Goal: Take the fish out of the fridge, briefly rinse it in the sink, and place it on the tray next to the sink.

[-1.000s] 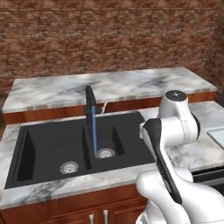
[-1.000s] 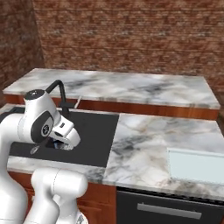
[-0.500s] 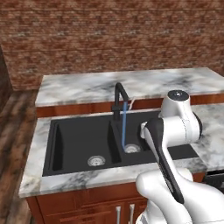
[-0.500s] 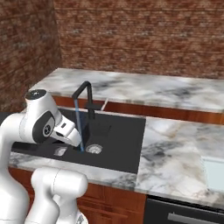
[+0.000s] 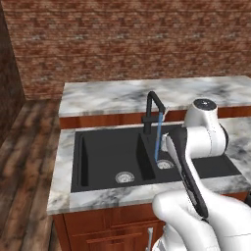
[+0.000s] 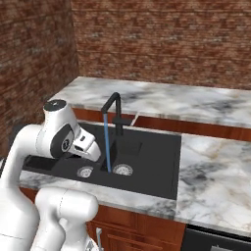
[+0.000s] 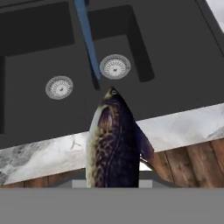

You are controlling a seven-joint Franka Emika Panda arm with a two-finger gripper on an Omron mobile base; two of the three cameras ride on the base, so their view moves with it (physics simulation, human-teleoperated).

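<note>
The fish (image 7: 113, 144), dark brown with a paler speckled flank, fills the lower middle of the hand view, head end pointing toward the sink. My gripper (image 7: 113, 177) is shut on the fish, its fingers hidden behind the body. The fish hangs above the counter's front edge, short of the black double-basin sink (image 5: 103, 157) (image 6: 152, 157) (image 7: 39, 48). A blue water stream (image 5: 158, 135) (image 6: 106, 142) (image 7: 87, 39) runs from the black faucet (image 5: 149, 115) (image 6: 115, 112) down by the right drain (image 7: 115, 66). The tray and the fridge are out of view.
Grey-white marble counter (image 6: 211, 176) surrounds the sink, with a raised marble ledge (image 5: 122, 95) behind it against the brick wall. Reddish wooden cabinets (image 5: 108, 228) stand below. Wood floor (image 5: 24, 162) lies at the left. My white arm (image 5: 196, 162) blocks the sink's right side.
Both base views have swung, so the base has moved: the sink sits further right in the pictures, and the tray has left the right base view. The arm's pose has shifted a little.
</note>
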